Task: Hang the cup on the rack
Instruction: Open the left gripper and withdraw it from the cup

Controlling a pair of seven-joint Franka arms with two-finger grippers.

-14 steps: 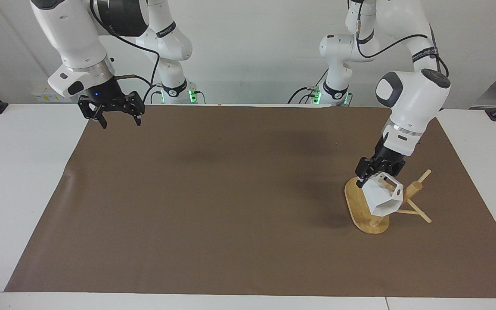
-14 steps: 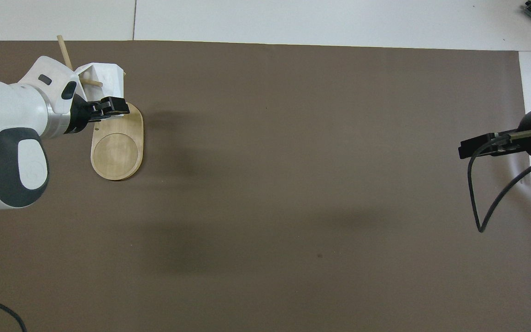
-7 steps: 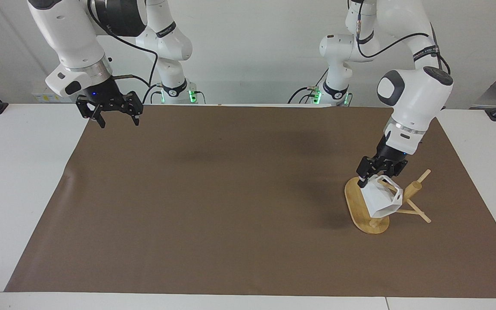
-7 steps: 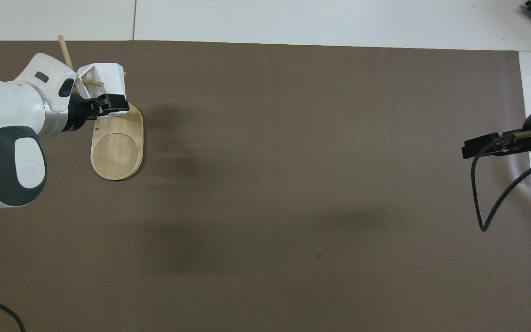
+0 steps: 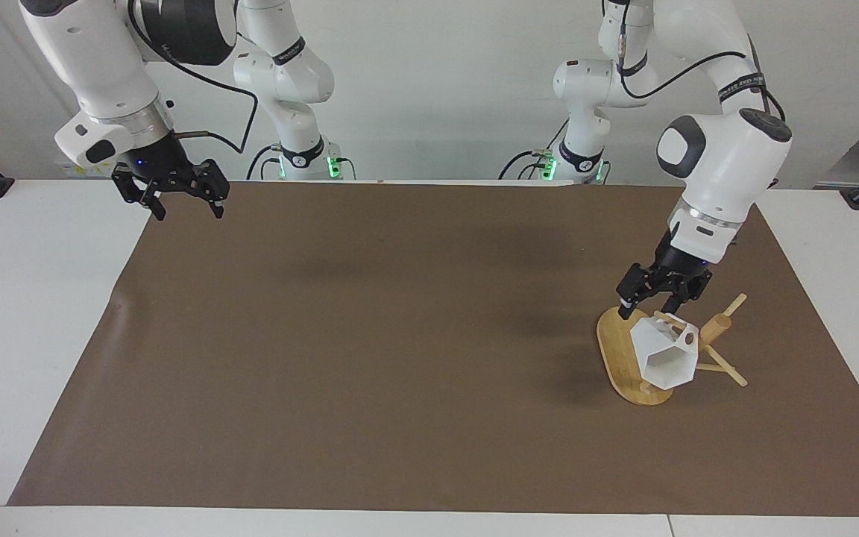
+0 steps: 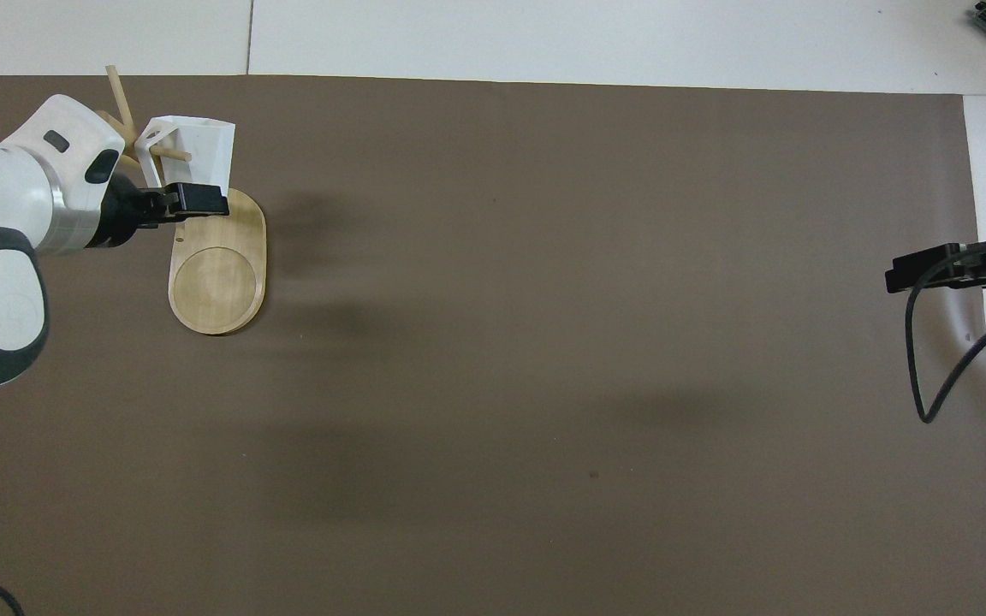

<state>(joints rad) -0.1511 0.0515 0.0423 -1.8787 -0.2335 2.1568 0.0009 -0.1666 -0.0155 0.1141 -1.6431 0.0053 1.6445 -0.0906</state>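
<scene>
The white faceted cup (image 5: 666, 355) hangs tilted by its handle on a peg of the bamboo rack (image 5: 717, 328), over the rack's oval base (image 5: 613, 349). My left gripper (image 5: 648, 306) is open just above the cup and clear of it. In the overhead view the cup (image 6: 198, 151) sits on the peg above the base (image 6: 219, 282), with the left gripper (image 6: 195, 200) beside it. My right gripper (image 5: 186, 211) is open and empty, up in the air over the middle of the mat's edge at the right arm's end, and it waits there; it also shows in the overhead view (image 6: 902, 278).
A brown mat (image 5: 400, 350) covers the white table (image 5: 27, 313). The rack stands on the mat toward the left arm's end. A black cable (image 6: 929, 376) hangs from the right arm.
My left gripper has opened, let go of the cup and risen off it. The cup has settled lower on the peg. The right gripper has drifted toward the right arm's end of the table.
</scene>
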